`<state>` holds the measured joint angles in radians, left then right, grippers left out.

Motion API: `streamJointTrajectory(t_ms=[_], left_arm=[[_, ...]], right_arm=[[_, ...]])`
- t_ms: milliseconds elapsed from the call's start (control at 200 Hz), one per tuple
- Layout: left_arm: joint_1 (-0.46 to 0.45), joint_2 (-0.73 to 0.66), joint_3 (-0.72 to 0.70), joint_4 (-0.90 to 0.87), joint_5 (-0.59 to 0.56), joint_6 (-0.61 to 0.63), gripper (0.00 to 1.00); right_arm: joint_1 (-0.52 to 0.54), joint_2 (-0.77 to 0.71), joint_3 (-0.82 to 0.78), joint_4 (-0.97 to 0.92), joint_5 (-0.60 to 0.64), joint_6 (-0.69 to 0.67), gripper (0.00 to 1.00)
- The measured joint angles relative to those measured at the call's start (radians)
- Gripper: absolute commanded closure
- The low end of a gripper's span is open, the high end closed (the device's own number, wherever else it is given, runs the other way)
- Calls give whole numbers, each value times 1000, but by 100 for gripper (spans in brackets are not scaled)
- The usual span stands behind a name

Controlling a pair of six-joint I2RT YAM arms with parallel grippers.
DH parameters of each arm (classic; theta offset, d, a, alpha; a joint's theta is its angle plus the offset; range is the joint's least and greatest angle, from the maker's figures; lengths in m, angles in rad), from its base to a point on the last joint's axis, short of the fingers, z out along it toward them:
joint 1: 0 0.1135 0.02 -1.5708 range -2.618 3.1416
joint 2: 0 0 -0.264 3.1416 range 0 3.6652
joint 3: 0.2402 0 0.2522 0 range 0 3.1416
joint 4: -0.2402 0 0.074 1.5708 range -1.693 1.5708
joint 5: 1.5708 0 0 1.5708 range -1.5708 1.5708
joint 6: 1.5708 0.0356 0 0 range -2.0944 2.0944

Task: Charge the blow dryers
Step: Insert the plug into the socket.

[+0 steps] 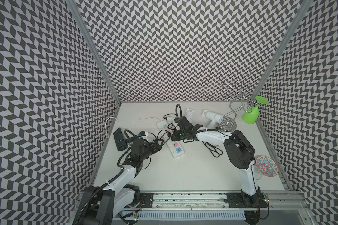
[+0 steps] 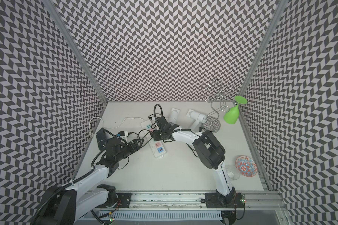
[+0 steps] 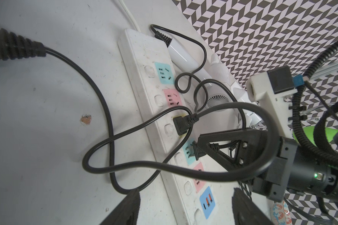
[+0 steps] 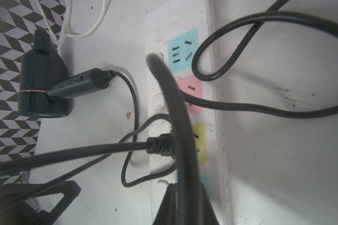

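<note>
The right gripper (image 3: 202, 149) was clenched on a black two-pin plug (image 3: 191, 153), lower right of centre in the left wrist view. Its pins were at a teal socket of the power strip (image 3: 137, 64); whether they had entered could not be told. The left gripper (image 1: 162, 143) stood released and empty just beside the strip. Another plug (image 3: 180, 125) sat in the yellow socket. In a top view the black blow dryer (image 1: 119, 139) lay at middle left, with one white blow dryer (image 1: 189, 115) and a second white blow dryer (image 1: 213, 116) at upper centre. The plug looked small, hard and rigid, best pinched across its flat sides behind the pins. The cords (image 3: 98, 93) looked springy and likely to tug sideways, and the light strip might slide under the push.
</note>
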<state>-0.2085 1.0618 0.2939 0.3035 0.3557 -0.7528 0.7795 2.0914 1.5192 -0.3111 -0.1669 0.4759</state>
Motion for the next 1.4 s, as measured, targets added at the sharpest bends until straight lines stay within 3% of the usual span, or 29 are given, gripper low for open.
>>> streamJointTrajectory(t_ms=[741,1402], left_arm=[[28,-41,-5,-29,-23,1,24],[37,-48,-8,-39,-30,4,24]], right_arm=[[115,44,98,-92,316,-25,100],[166,101,180,-160,441,-50,100]])
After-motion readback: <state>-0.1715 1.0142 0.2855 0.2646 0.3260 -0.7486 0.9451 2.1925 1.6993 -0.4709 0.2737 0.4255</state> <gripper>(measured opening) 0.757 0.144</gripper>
